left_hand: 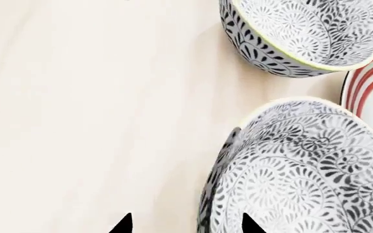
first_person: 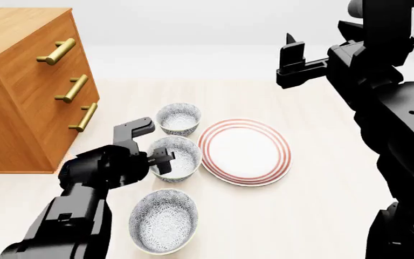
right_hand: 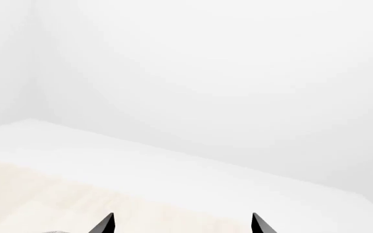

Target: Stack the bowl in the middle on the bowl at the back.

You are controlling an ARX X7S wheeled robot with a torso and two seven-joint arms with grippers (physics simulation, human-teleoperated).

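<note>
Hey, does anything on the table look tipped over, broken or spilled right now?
Nothing stands out. All three patterned bowls sit upright in a row: the back bowl, the middle bowl at the left gripper, and the front bowl. The red-ringed plate lies flat beside them.

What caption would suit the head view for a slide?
Left gripper straddles the middle bowl's rim, the back bowl just beyond, beside a red-ringed plate.
</note>
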